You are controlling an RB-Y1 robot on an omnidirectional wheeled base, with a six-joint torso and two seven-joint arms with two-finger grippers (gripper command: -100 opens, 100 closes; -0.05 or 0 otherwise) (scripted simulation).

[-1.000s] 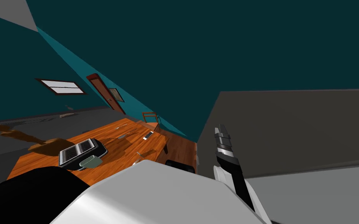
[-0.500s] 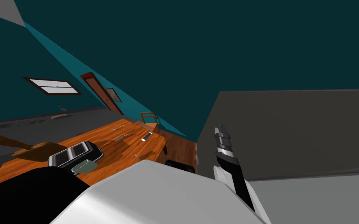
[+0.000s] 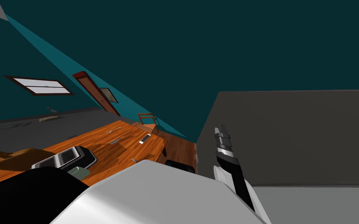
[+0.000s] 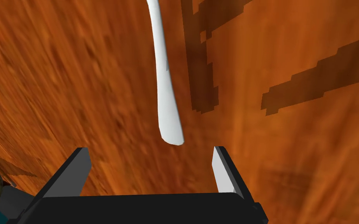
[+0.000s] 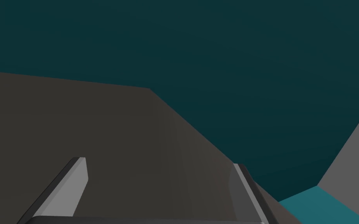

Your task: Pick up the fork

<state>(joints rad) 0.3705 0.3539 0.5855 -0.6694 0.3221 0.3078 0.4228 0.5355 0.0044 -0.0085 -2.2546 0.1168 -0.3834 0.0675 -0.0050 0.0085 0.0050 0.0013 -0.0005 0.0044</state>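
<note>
Teal walls and grey floor, with the head view rolled hard. Wooden counter (image 3: 97,137) sits lower left in the head view. On it:
- black slotted appliance (image 3: 64,157) at the near end
- pale green mug (image 3: 77,172) just beside the appliance, on the near side
- thin utensils (image 3: 114,141) mid-counter, too small to tell apart
- white phone-like slab (image 3: 145,138) near the far edge

Wooden chair (image 3: 147,118) stands at the counter's far end. Red-brown door (image 3: 93,91) and small framed picture (image 3: 108,94) are on the far wall, window on the adjoining wall to the left.

Left end effector (image 4: 150,149) is close over the wood, blades spread wide with nothing between them. Fork (image 4: 167,97) is a white handle lying flat on the counter. Its rounded butt end sits just ahead of the gap, roughly centred between the blades and a touch nearer the lighter one. The shaft runs straight away from the end effector and out of frame, so the tines are cut off. No contact with either blade. Blocky dark shadows fall on the wood beside the handle.

Right end effector (image 3: 222,130) is raised off to the right, well away from the counter. Its blades (image 5: 73,182) are also spread wide and hold nothing.
</note>
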